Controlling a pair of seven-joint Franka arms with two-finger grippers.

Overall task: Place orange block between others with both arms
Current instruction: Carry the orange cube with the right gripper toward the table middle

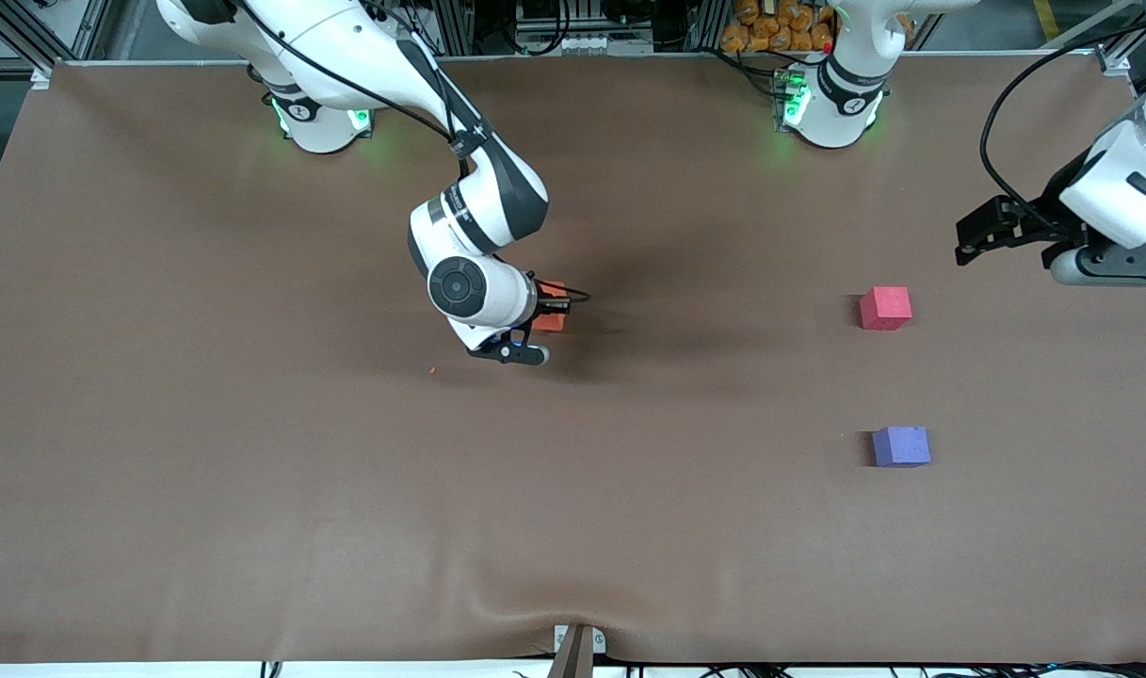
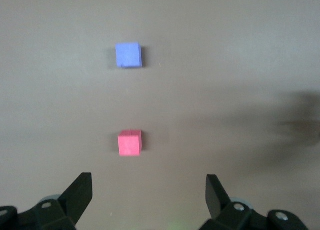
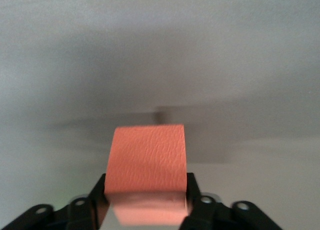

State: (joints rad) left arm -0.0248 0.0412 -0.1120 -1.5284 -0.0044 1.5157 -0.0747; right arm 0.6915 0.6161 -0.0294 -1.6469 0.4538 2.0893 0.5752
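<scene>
The orange block sits between the fingers of my right gripper, which press against its two sides, low over the middle of the table. The others lie toward the left arm's end: a pinkish-red cube and a purple-blue cube nearer to the front camera, with a bare gap between them. My left gripper hangs open and empty in the air at the left arm's end, looking down on both cubes.
A brown cloth covers the table, rumpled near a clamp at its front edge. A tiny orange crumb lies near the right gripper. Both green-lit arm bases stand along the back edge.
</scene>
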